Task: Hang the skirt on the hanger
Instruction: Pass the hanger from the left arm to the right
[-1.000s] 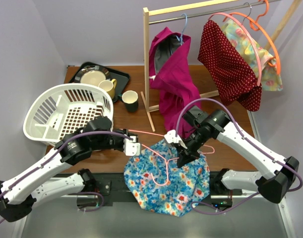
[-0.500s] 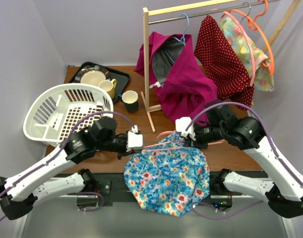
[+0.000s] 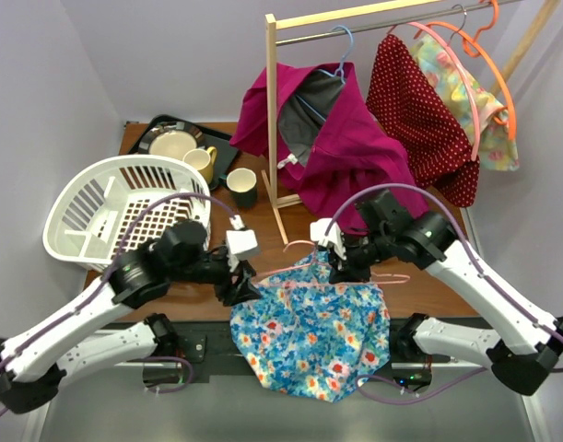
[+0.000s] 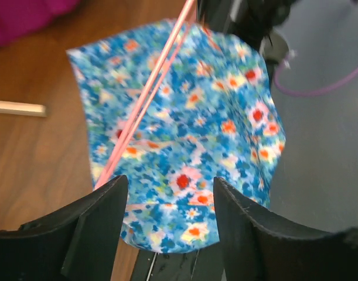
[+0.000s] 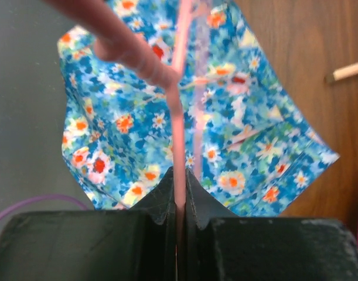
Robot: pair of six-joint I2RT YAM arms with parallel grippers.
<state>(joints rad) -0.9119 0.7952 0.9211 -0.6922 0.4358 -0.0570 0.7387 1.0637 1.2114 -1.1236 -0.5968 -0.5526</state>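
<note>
The skirt is blue with a flower print and lies at the table's near edge, partly hanging over it. A thin pink hanger runs along its upper edge. My right gripper is shut on the hanger's wire, which shows between its closed jaws in the right wrist view, with the skirt below. My left gripper is open above the skirt's left corner and holds nothing. In the left wrist view the left gripper frames the skirt, with the hanger crossing it.
A wooden rack stands behind with a magenta garment, a red dotted one and a pale floral one. A white basket, a tray with dishes and a dark cup sit at the left.
My left gripper has opened and dipped toward the skirt's left corner. The right gripper moved the hanger a little toward the rack and stays shut on it. The rack garments swung.
</note>
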